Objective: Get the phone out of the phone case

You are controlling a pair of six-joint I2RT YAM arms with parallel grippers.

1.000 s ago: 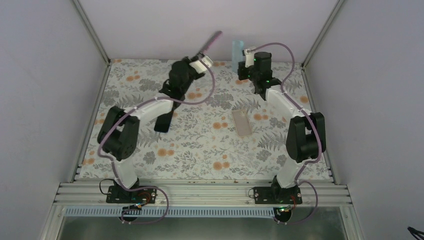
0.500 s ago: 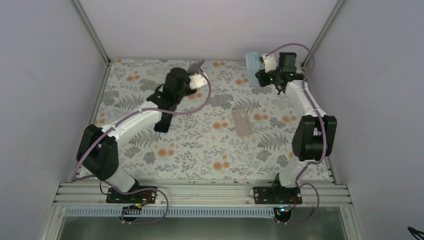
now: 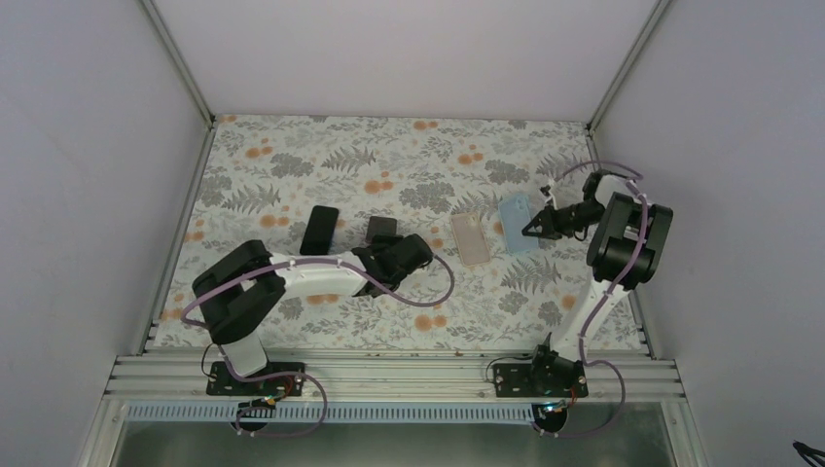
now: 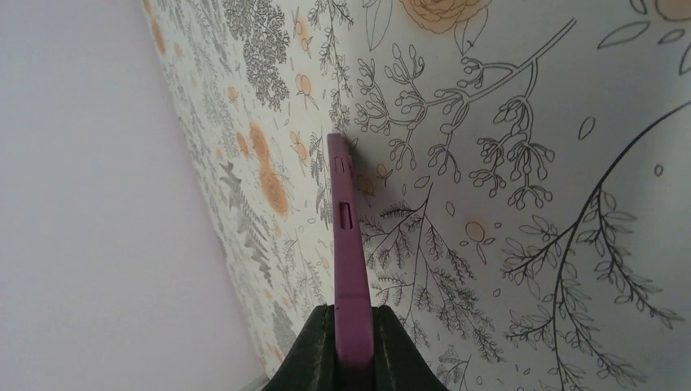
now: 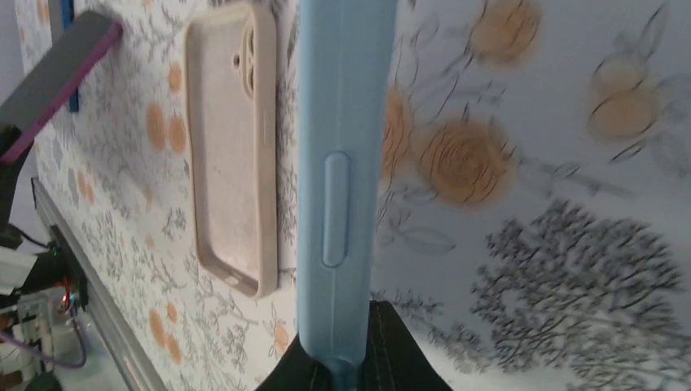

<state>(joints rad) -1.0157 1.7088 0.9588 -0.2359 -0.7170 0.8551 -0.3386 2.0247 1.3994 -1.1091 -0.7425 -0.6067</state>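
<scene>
Black phone [image 3: 319, 230] lies flat left of centre, apparently bare. Left gripper [image 4: 352, 316] is clenched on one thin end of a purple case [image 4: 342, 220], which may pivot or drop. Beige case [image 3: 472, 239] lies at centre. Right gripper [image 5: 342, 346] pinches a blue case [image 5: 342, 122] just beside it, so a slip risks collision.

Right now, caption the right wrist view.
Right gripper clamps a blue phone case; an empty beige case lies beside it.

Floral table cover [image 3: 292, 156], grey walls [image 3: 389, 49]
</scene>
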